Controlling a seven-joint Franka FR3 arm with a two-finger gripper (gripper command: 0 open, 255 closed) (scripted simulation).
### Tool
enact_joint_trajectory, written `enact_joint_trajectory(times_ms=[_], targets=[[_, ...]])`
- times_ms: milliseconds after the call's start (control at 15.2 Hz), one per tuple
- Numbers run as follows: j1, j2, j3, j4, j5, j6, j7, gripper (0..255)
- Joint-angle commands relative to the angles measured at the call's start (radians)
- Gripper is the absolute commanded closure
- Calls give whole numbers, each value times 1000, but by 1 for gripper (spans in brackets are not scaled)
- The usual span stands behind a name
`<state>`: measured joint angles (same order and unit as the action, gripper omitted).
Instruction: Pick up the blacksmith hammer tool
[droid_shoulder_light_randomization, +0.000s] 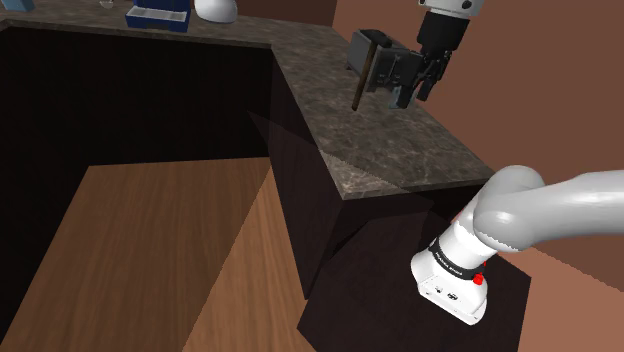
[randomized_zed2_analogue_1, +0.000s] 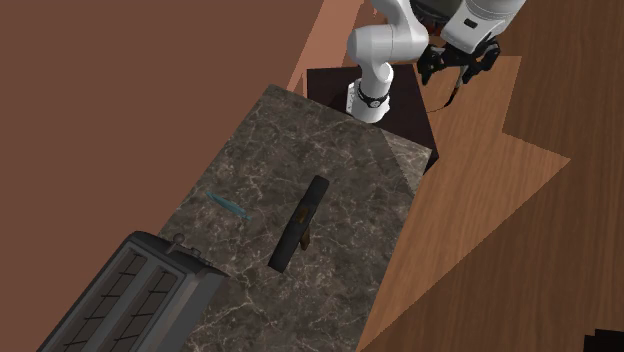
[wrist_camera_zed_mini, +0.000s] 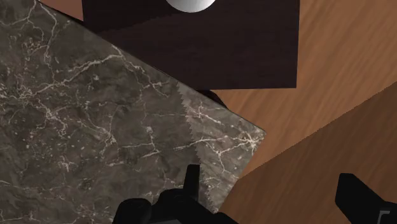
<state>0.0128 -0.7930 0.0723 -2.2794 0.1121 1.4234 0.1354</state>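
Shoulder view: the hammer (droid_shoulder_light_randomization: 362, 55) is on the dark marbled countertop (droid_shoulder_light_randomization: 400, 150), its blocky dark head on top and its brown handle running down; the black gripper (droid_shoulder_light_randomization: 414, 88) hangs just beside it on the view's right, and from this angle I cannot tell if they touch; the white arm (droid_shoulder_light_randomization: 560, 210) rises from the lower right; a blue box (droid_shoulder_light_randomization: 158, 15) sits far along the counter, and wooden floor (droid_shoulder_light_randomization: 150, 250) lies below.

Second exterior view: from above, the hammer (randomized_zed2_analogue_1: 300, 225) stands upright near the middle of the countertop (randomized_zed2_analogue_1: 330, 150), between the dark stand (randomized_zed2_analogue_1: 400, 110) and a dark slotted appliance (randomized_zed2_analogue_1: 130, 300); a small teal thing (randomized_zed2_analogue_1: 228, 205) lies near it; the gripper (randomized_zed2_analogue_1: 458, 68) appears well apart from the hammer.

Wrist view: the gripper (wrist_camera_zed_mini: 270, 184) is spread wide, with floor (wrist_camera_zed_mini: 343, 63) showing between its fingers; beyond are the countertop (wrist_camera_zed_mini: 95, 127) corner and the stand (wrist_camera_zed_mini: 222, 51).
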Motion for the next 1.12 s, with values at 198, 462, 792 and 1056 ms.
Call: enact_joint_trajectory(times_ms=[198, 462, 792, 1056], targets=[[-29, 82, -29, 49, -29, 42, -10, 0], [-64, 193, -66, 126, -60, 89, -20, 0], [-103, 334, -114, 243, -88, 132, -31, 0], [-130, 449, -152, 352, -100, 152, -40, 0]])
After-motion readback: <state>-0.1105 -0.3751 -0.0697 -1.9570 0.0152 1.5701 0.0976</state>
